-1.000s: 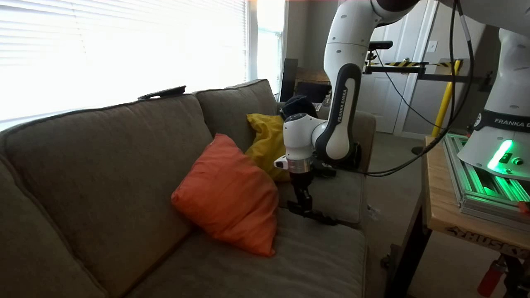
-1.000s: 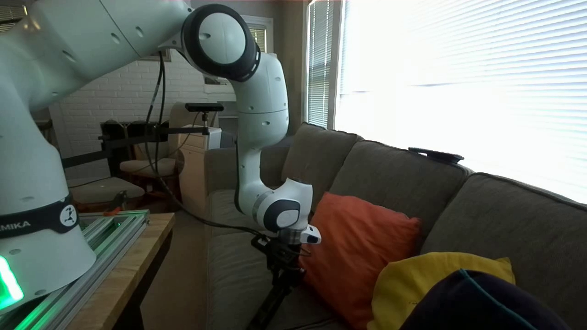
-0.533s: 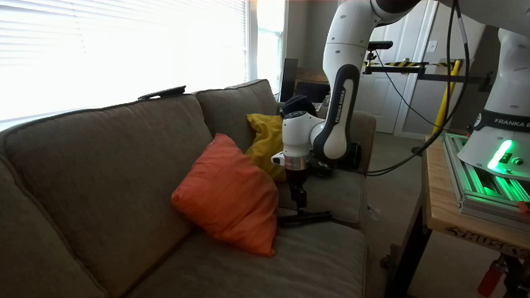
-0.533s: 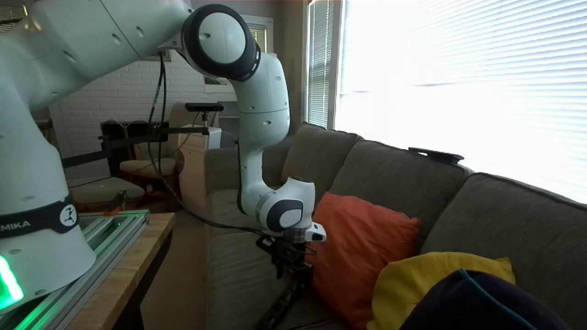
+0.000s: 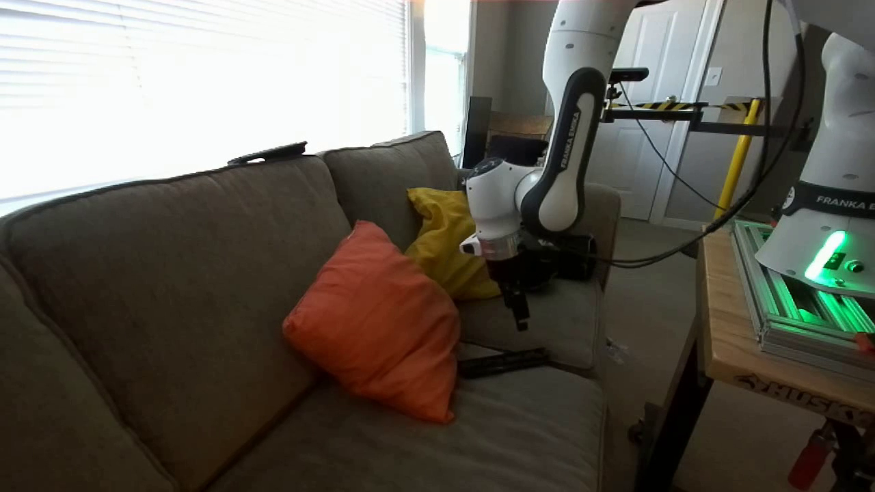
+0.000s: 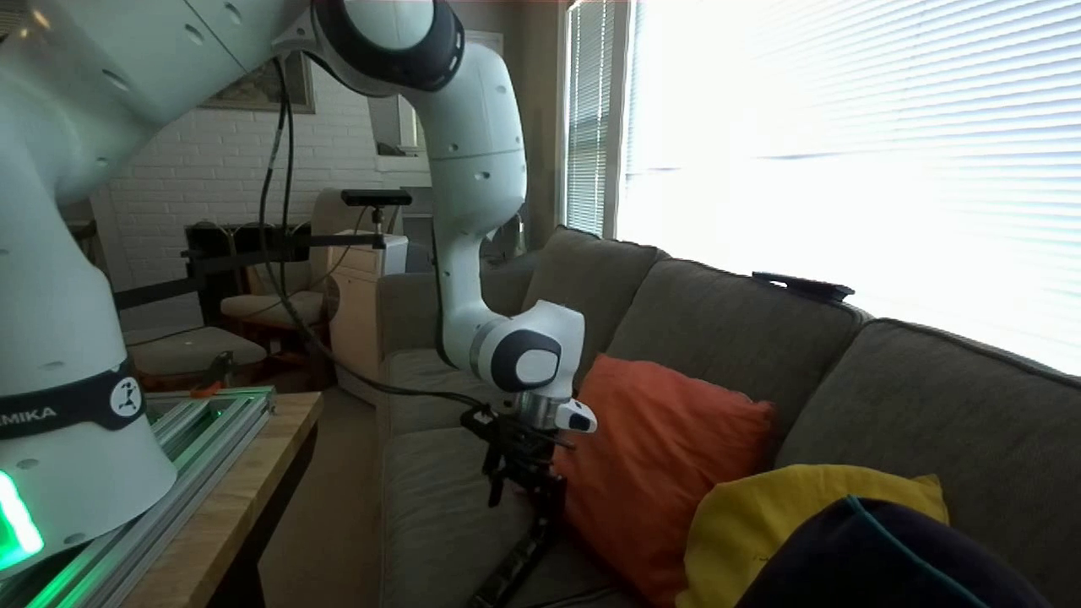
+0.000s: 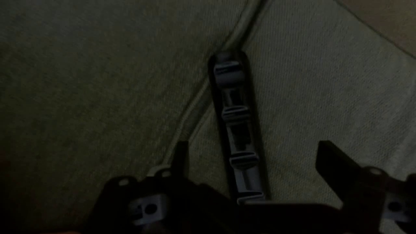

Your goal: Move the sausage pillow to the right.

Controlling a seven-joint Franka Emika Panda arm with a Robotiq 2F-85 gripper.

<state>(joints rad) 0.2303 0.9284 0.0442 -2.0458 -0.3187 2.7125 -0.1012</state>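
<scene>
Blinds [image 6: 861, 160] glare behind; the tool [image 7: 253, 151], spread wide, hangs over a strip [image 7: 236, 113]; the navy pillow [image 6: 895, 557] sits at four o'clock in an exterior view; so aimed, lowering would likely snag the strip.

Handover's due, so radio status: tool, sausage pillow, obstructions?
Tool open above black bar. Sausage pillow ungripped, partly out of frame. Yellow cushion close by, possibly in the way.

Hand [image 7: 253, 145] raised clear, black bar [image 5: 504, 363] turned on sofa seat [image 5: 519, 424]
</scene>
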